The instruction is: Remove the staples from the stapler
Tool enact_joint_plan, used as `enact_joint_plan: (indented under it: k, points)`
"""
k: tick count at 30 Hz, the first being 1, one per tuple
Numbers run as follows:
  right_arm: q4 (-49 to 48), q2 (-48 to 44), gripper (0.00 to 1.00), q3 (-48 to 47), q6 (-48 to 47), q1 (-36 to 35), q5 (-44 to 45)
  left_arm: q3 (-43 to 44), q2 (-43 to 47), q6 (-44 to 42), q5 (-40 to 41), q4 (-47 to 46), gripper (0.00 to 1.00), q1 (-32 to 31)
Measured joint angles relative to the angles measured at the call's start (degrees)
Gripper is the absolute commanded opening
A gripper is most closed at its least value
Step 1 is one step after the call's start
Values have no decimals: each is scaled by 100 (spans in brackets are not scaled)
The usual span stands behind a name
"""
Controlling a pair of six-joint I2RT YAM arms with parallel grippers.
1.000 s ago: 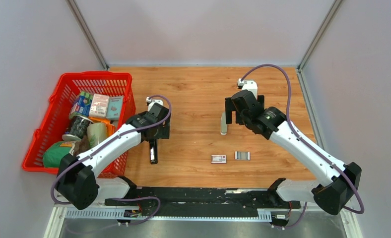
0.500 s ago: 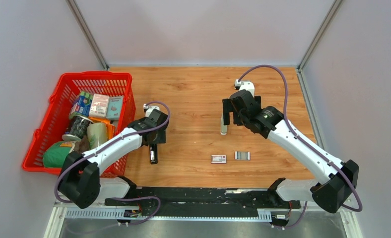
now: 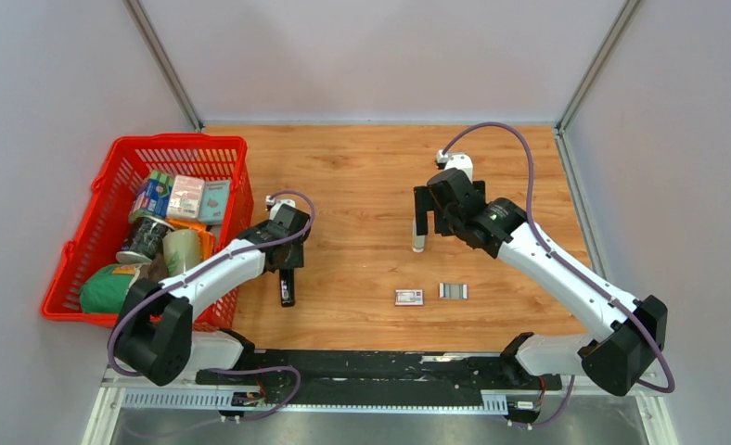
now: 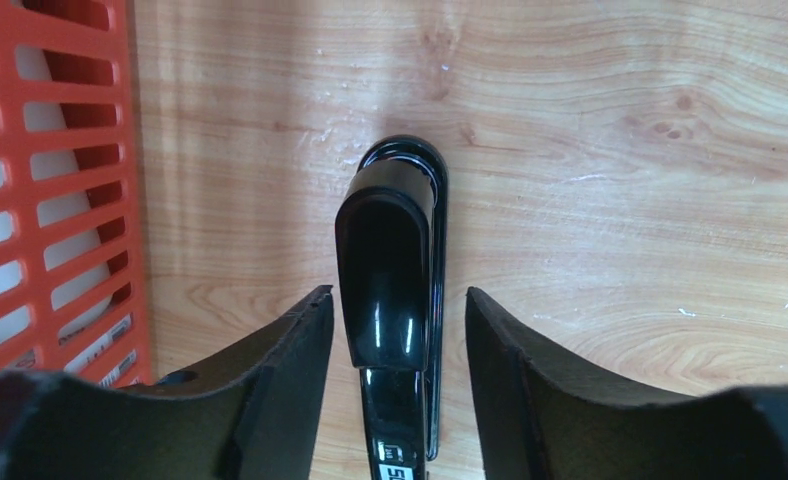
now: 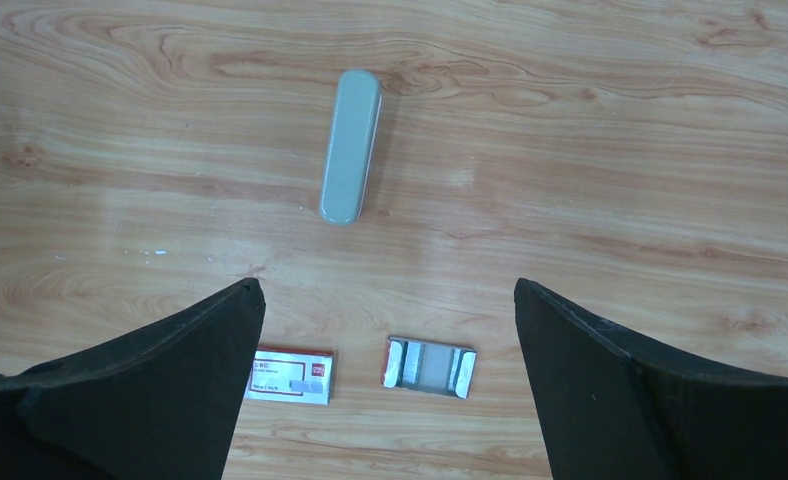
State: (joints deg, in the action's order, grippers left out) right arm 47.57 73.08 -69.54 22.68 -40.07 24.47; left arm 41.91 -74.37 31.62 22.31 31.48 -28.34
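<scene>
A glossy black stapler (image 3: 288,286) lies on the wooden table beside the red basket. In the left wrist view the stapler (image 4: 390,270) runs straight up between my fingers. My left gripper (image 3: 288,269) (image 4: 395,305) is open and straddles it, with a thin gap on each side. My right gripper (image 3: 433,215) (image 5: 390,290) is wide open and empty, raised above the table. No loose strip of staples shows. A small open tray (image 3: 452,290) (image 5: 430,367) holds silvery-grey rows.
A printed white cardboard box (image 3: 408,297) (image 5: 290,376) lies left of the tray. A pale grey oblong item (image 3: 417,238) (image 5: 350,145) lies beyond them. The red basket (image 3: 111,158) (image 4: 30,150), full of groceries, stands close to the left of the stapler.
My left gripper has come nearer and lower, and its fingers now flank the black stapler. My right gripper has shifted slightly left. The stapler, box and tray have not moved.
</scene>
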Motion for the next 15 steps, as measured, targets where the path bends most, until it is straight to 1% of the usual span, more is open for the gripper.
enact_joint_plan:
  k: [2,4,7,8,10,14,15]
  points:
    - [-4,0,100,0,-2,0,-7,0,-2,-48,2,-63,55,0]
    - [-4,0,100,2,0,0,-13,0,-2,-109,13,-114,50,0]
    - [-9,0,100,4,0,0,-24,0,-2,-173,37,-149,48,0]
    - [-9,0,100,7,-2,0,-37,0,-2,-192,52,-155,45,0]
    - [-9,0,100,11,0,0,-52,0,-4,-223,81,-175,43,0]
    - [-9,0,100,17,0,0,-59,-2,-17,-243,94,-225,30,13]
    - [-11,0,100,17,0,0,-59,-2,-17,-251,94,-243,30,15]
